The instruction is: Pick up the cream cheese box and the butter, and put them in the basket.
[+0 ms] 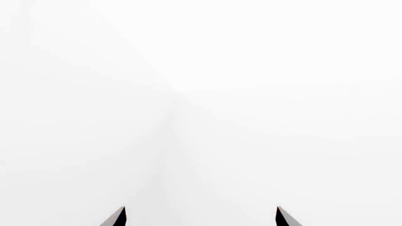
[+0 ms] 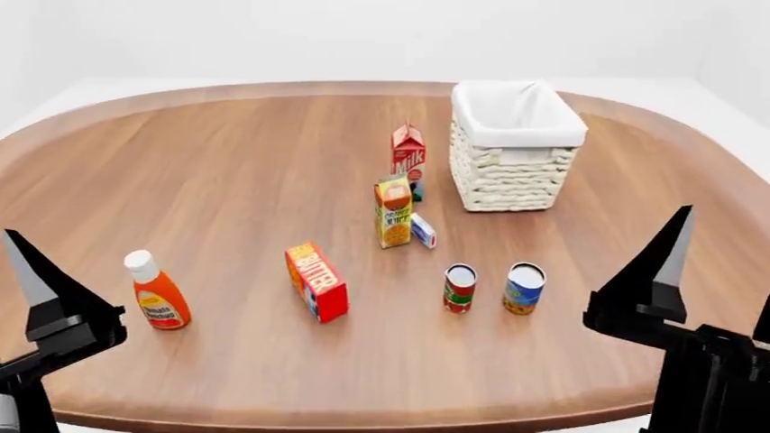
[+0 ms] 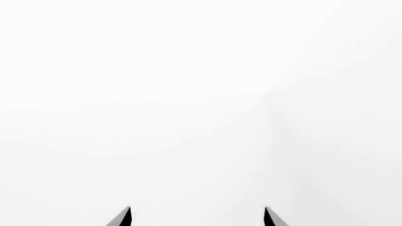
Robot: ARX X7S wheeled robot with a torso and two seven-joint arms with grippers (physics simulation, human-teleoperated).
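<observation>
nothing was grasped yet. the left gripper (image 1: pixel 201 217) and right gripper (image 3: pixel 196 217) both stood apart, empty, at the table's (image 2: pixel 216 180) near edge. the butter (image 2: pixel 316 281) lay mid-table, the cream cheese box (image 2: pixel 423 231) near the basket (image 2: pixel 515 149); a reach toward either likely came next.

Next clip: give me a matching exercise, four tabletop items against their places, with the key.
Items:
1. butter
2. cream cheese box
3. basket
4. ketchup bottle

Places:
A. far right part of the table
B. near left, closest to the left gripper
C. beside the orange juice carton
D. near the middle, left of the two cans

Pairs: 1-D, 2-C, 3-A, 4-B
</observation>
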